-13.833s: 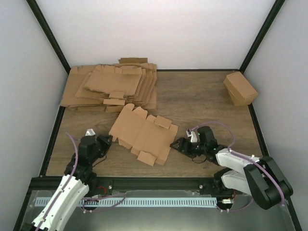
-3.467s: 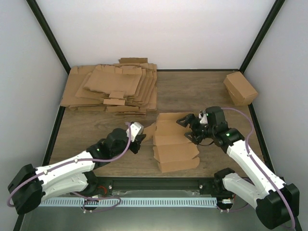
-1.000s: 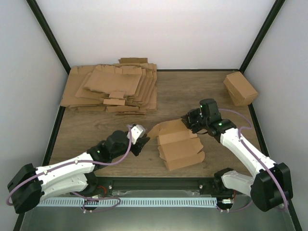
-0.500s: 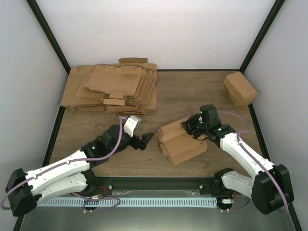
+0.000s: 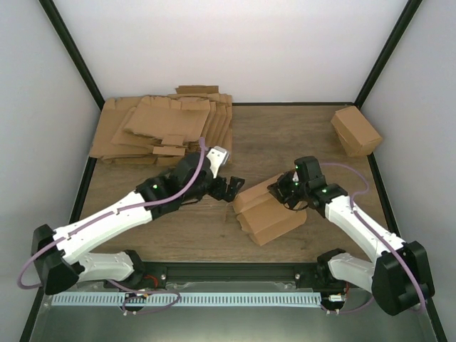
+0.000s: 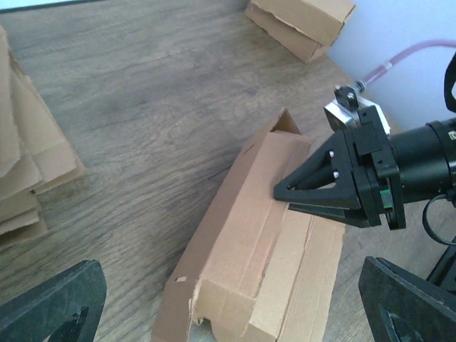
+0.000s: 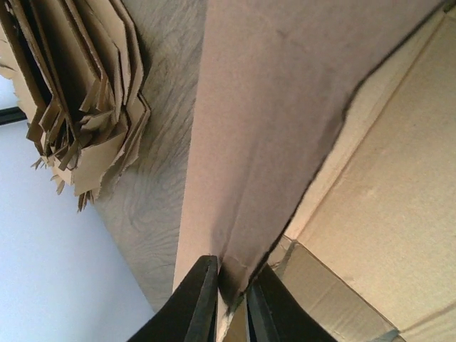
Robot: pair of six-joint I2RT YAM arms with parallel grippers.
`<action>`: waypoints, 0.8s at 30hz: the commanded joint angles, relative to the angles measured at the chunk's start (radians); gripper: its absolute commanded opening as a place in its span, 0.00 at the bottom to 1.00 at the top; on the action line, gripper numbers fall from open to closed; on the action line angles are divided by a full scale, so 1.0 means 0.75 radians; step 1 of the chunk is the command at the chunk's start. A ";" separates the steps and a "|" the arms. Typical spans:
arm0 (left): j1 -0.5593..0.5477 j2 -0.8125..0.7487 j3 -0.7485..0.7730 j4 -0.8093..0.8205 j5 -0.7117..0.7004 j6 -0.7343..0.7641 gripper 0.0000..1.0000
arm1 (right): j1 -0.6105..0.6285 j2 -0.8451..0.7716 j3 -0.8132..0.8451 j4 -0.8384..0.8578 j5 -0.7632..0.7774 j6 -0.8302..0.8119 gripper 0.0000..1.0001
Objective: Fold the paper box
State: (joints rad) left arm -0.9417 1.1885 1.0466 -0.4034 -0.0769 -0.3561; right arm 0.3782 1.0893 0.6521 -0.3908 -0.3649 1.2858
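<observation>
The paper box (image 5: 269,211) lies partly folded on the table right of centre, its top panels creased into a long low carton. My right gripper (image 5: 281,191) is shut on the box's far upper panel edge. In the right wrist view the fingers (image 7: 197,305) pinch that brown panel (image 7: 285,107). My left gripper (image 5: 232,187) hovers just left of the box, open and apart from it. In the left wrist view the box (image 6: 260,239) sits between the wide-spread black fingertips (image 6: 50,306), with the right gripper (image 6: 285,194) pressed on its top.
A thick pile of flat brown sheets (image 5: 164,132) fills the far left corner, also seen as the pile (image 7: 78,92). A closed cardboard cuboid (image 5: 355,131) sits at the far right, by the black frame post. In the left wrist view the cuboid (image 6: 303,21) is at the top.
My left gripper has opened, let go of the box and swung away from me and rightward. The right gripper has closed on the box.
</observation>
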 commanded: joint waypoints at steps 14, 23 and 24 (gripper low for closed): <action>0.111 0.409 0.241 -0.121 0.441 0.161 1.00 | 0.001 0.072 0.066 0.033 -0.017 -0.186 0.23; 0.136 0.611 0.324 -0.130 0.513 0.248 1.00 | -0.003 0.053 0.038 0.129 0.022 -0.348 0.36; 0.143 0.634 0.335 -0.135 0.510 0.259 1.00 | -0.006 0.049 0.041 0.121 0.035 -0.363 0.40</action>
State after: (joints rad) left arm -0.8532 1.6157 1.2491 -0.5045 0.2611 -0.2100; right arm 0.3790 1.1385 0.6792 -0.3252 -0.3733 1.0935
